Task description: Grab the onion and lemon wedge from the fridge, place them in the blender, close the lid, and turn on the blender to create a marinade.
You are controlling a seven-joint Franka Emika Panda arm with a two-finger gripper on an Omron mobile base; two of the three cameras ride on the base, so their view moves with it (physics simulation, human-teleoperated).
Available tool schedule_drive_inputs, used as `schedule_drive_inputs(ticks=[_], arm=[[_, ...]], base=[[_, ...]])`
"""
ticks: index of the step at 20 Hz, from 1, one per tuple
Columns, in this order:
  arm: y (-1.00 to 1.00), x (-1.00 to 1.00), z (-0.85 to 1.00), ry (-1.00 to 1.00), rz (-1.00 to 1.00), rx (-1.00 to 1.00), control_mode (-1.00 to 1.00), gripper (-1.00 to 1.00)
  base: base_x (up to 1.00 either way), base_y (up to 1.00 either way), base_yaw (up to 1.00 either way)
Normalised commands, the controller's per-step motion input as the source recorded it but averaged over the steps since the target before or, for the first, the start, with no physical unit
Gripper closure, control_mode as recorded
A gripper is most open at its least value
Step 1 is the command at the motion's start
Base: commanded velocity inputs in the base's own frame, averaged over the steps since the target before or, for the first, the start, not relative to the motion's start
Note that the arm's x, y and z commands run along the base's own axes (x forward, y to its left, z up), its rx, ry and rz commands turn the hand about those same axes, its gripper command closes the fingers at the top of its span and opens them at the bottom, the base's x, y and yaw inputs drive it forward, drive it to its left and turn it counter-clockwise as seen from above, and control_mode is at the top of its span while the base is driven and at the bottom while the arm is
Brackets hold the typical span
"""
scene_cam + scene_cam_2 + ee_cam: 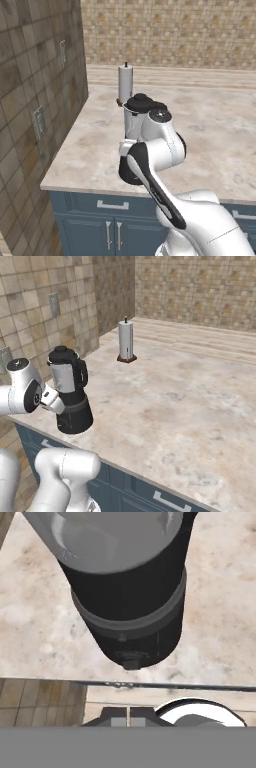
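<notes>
Near the front edge of the marble counter (190,406) stands the blender (71,391), its lid (61,352) already seated on the jar, with the paper roll (125,340) well apart behind it. By my judgement the blender is heavy at its black base and stiff throughout, the clear jar smooth and slippery, so it is no thing to shove; the only place to act is the small round dial (131,661) low on the base front, which should turn or press with a light touch. The gripper (128,714) sits just before that dial with its jaws drawn together, holding nothing. The fingertips do not touch the dial. The jar's contents are too dim to make out, and the arm hides most of the blender in the left base view.
</notes>
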Motion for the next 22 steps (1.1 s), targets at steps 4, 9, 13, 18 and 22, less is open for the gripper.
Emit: schedule_drive_inputs(ticks=[4,9,13,18,22], arm=[[0.00,0.04,-0.42,-0.01,0.00,0.00,-1.00,1.00],[0.00,0.02,-0.24,-0.03,0.00,0.00,-1.00,1.00],[0.00,0.00,-0.01,-0.08,0.00,0.00,-1.00,1.00],[0.00,0.00,0.00,-0.06,0.00,-0.01,-1.00,1.00],[0.00,0.00,-0.05,-0.01,0.00,0.00,-1.00,1.00]], base=[[0.00,0.00,0.00],[0.00,0.00,0.00],[0.00,0.00,0.00],[0.00,0.00,0.00],[0.00,0.00,0.00]])
